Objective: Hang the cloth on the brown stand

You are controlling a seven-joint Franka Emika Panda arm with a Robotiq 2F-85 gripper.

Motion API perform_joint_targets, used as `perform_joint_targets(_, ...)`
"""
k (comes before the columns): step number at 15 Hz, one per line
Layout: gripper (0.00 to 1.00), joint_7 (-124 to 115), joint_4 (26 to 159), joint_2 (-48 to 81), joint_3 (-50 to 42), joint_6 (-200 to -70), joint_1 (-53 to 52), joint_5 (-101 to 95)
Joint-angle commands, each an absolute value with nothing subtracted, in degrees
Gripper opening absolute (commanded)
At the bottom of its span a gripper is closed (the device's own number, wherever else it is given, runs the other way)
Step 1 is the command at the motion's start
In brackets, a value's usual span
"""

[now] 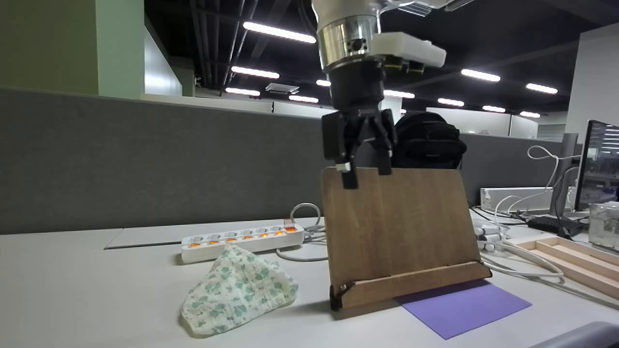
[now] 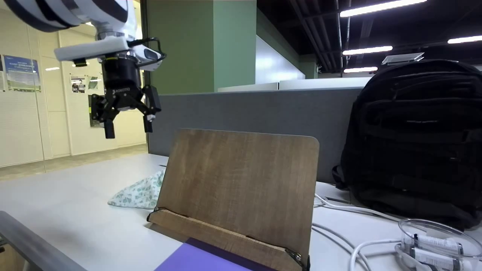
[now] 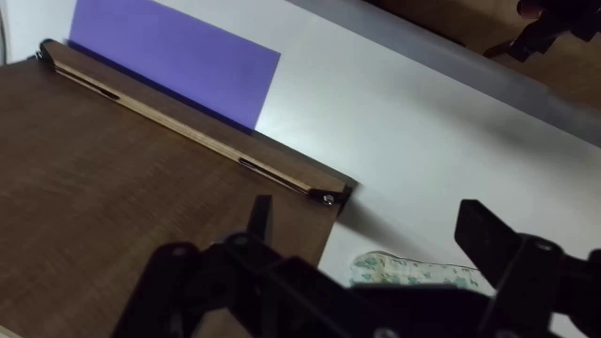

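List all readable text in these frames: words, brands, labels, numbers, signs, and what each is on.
"ROBOTIQ": on the black gripper, in an exterior view.
Wall posters: print too small to read.
Small labelled cylinders: too blurred to read.
Black backpack: faint mark, unreadable.
No legible numbers.

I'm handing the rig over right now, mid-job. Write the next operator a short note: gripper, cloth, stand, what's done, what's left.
Gripper: open and empty, raised above the table.
Cloth: loosely heaped on the table beside the brown stand, near the power strip; whether cloth and strip touch is unclear.
Stand: upright, panel leaning back, a purple sheet showing in front of its ledge.
Done: no hanging; the cloth is ungrasped.
Left: grasp and lift the cloth, probably drape it over the panel's top edge, then release.
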State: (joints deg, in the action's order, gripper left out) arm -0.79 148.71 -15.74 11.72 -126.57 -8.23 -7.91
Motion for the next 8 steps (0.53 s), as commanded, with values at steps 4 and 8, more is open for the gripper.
perform_joint_targets(4, 1.00, -8.1, 142.3, 0.4, 16.4, -136.8, -11.2, -12.2)
perform_joint_targets(8, 1.00, -5.8, 142.8, 1.3, 15.4, -136.3, -12.3, -10.9)
